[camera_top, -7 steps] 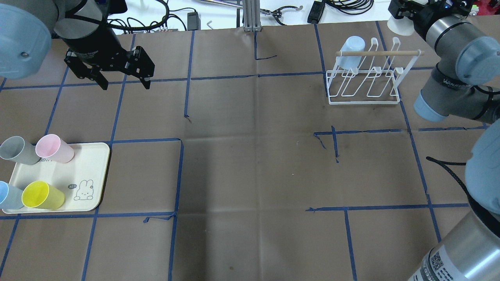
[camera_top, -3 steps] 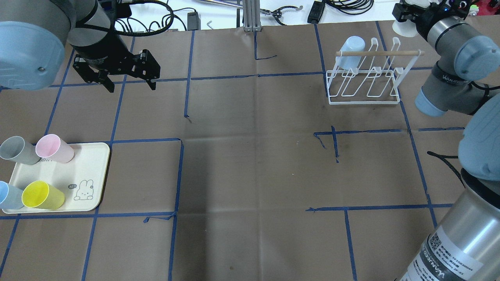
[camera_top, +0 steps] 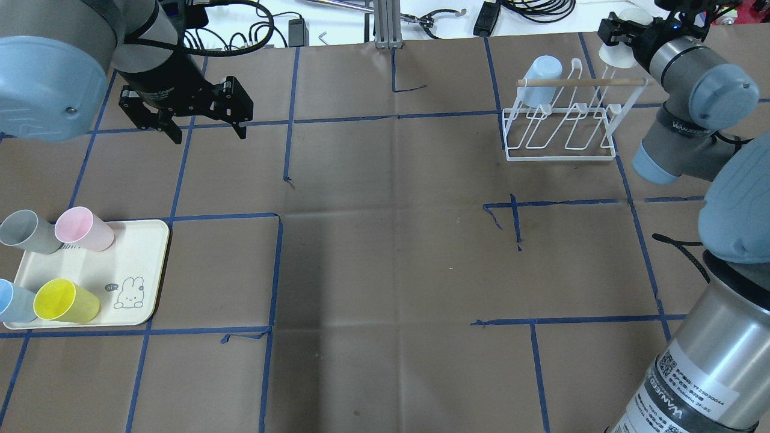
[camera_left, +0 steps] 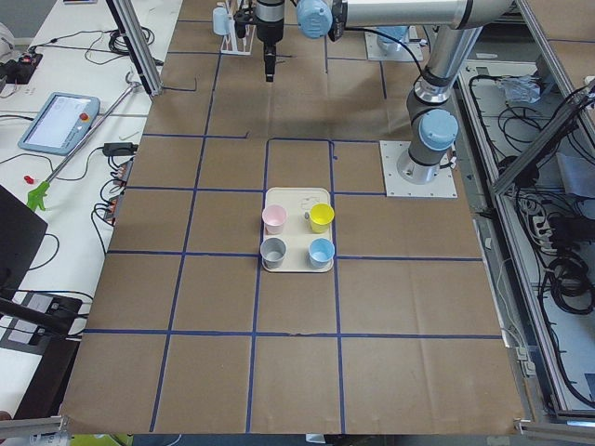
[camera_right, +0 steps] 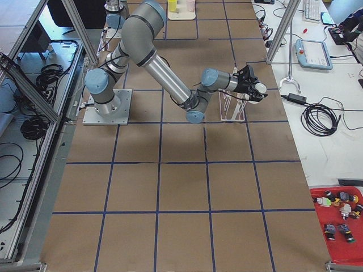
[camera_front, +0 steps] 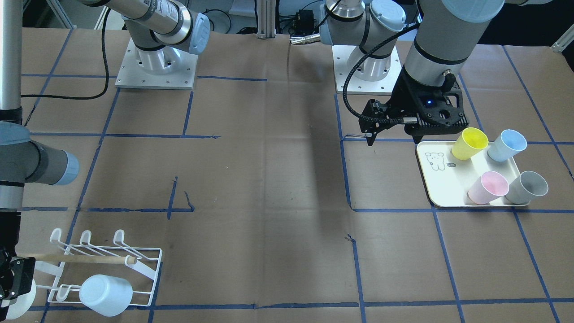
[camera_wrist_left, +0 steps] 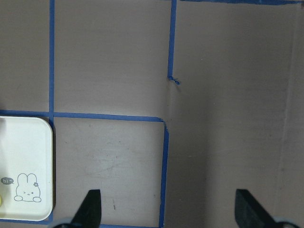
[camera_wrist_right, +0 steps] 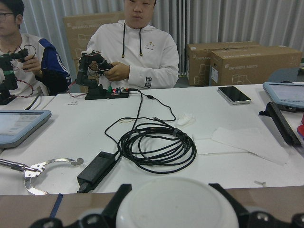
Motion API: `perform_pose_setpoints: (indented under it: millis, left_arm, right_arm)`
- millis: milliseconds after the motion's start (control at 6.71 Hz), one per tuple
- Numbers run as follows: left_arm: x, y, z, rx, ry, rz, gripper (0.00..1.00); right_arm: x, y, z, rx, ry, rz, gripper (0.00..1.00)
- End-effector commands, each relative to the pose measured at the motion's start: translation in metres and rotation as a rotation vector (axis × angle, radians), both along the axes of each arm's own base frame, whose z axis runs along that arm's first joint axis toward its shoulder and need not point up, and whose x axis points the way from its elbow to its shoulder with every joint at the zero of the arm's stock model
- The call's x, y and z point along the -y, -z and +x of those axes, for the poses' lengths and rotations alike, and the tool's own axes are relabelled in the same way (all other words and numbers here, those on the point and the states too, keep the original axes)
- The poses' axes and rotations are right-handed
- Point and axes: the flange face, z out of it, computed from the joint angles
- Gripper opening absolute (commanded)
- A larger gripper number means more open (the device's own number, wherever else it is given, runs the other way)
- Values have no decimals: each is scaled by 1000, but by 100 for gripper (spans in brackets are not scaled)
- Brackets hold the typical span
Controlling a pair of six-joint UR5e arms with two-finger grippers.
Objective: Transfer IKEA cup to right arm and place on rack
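My right gripper (camera_top: pixel 618 37) is shut on a white cup (camera_top: pixel 613 55), held just beyond the right end of the white wire rack (camera_top: pixel 559 123). The right wrist view shows the cup's base (camera_wrist_right: pixel 178 204) between the fingers. In the front-facing view the cup (camera_front: pixel 18 305) is at the bottom left by the rack (camera_front: pixel 148 269). A pale blue cup (camera_top: pixel 539 81) hangs upside down on the rack's left prong. My left gripper (camera_top: pixel 207 129) is open and empty, above the table beyond the tray; its fingertips (camera_wrist_left: pixel 90 209) frame bare paper.
A cream tray (camera_top: pixel 141 258) with a bunny drawing sits at the left front and holds grey (camera_top: pixel 27 231), pink (camera_top: pixel 84 228), blue (camera_top: pixel 12 300) and yellow (camera_top: pixel 65 300) cups. Blue tape lines cross the brown paper. Cables lie on the white bench behind.
My left gripper has moved right and a little nearer, still open. My right arm has shifted, keeping the white cup beside the rack's right end.
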Motion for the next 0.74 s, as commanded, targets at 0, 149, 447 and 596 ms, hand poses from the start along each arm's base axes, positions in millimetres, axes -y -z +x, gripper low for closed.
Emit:
perform_pose_setpoints:
  millis: [0,149,447,596]
  left_arm:
    - [-1,-1,0,0,7,-1,100]
    - [-3,-2,-1,-2,15,-4,100]
    - [-5,-4,-2,-4,20,-6,100]
    - [-6,-4,-1,-1,30,-4,100]
  right_arm:
    - [-3,6,7,2,-4,16,11]
    - [-8,11,8,7,-4,30,12]
    - [-8,12,8,13,2,39,99]
    - [-8,10,8,12,4,37,100]
